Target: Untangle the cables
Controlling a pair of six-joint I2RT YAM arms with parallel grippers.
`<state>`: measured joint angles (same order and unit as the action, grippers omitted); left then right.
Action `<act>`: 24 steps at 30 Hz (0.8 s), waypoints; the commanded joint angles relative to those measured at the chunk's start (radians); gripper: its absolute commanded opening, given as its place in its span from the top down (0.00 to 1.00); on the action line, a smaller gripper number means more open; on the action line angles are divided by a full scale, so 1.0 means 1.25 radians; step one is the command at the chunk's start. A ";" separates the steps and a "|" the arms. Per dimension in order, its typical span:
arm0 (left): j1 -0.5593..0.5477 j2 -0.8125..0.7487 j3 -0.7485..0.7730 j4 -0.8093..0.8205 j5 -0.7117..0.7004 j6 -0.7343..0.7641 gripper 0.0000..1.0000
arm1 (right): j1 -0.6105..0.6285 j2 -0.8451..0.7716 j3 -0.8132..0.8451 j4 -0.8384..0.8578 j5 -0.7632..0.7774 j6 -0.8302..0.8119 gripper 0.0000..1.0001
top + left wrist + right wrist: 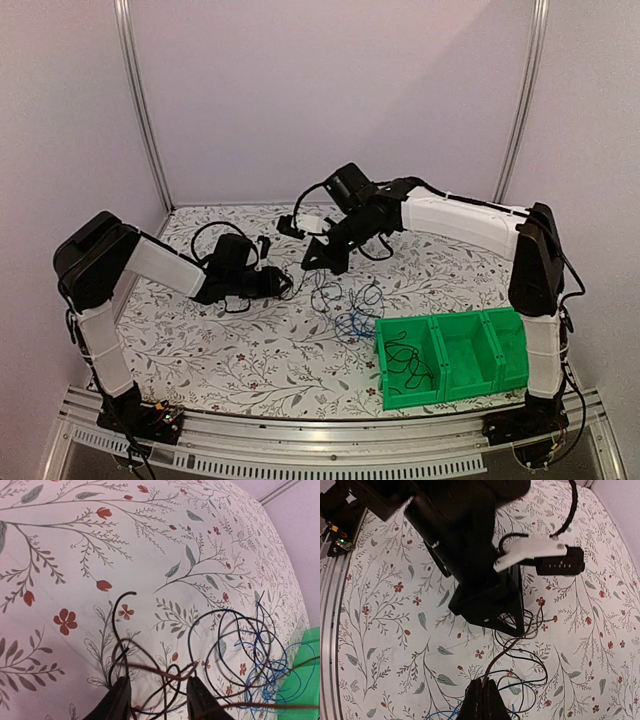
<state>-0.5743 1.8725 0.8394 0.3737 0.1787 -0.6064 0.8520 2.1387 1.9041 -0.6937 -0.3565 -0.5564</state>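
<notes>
The cables (340,303) lie in a loose tangle of thin black loops at mid-table, with one bright blue cable (355,323) at its near right side. My right gripper (485,682) is shut on a reddish-brown cable (506,652), which runs down from its fingertips toward the left gripper's fingers. In the left wrist view that reddish-brown cable (160,672) crosses the gap of my left gripper (157,681), whose jaws stand apart around several black strands without clamping them. The blue cable (260,677) coils to the right. From above, both grippers meet over the tangle's far left side.
A green three-compartment bin (452,322) stands at the near right, and a black cable (405,366) lies in its left compartment. Its corner (311,650) shows at the right edge of the left wrist view. The tabletop has a printed vine pattern.
</notes>
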 commanded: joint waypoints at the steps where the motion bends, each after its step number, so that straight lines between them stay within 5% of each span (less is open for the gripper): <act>1: -0.006 0.047 0.024 0.055 -0.010 -0.017 0.67 | 0.008 -0.140 0.042 -0.025 -0.164 -0.034 1.00; 16: 0.005 0.094 0.021 0.017 -0.043 0.004 0.81 | -0.004 -0.188 0.448 -0.118 -0.071 -0.131 1.00; 24: 0.017 0.078 0.021 -0.031 -0.077 0.008 0.81 | -0.112 -0.237 0.473 -0.121 -0.130 -0.117 1.00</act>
<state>-0.5701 1.9743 0.8818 0.4225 0.1360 -0.6136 0.7734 1.9007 2.4683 -0.8478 -0.4862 -0.7044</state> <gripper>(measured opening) 0.190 0.020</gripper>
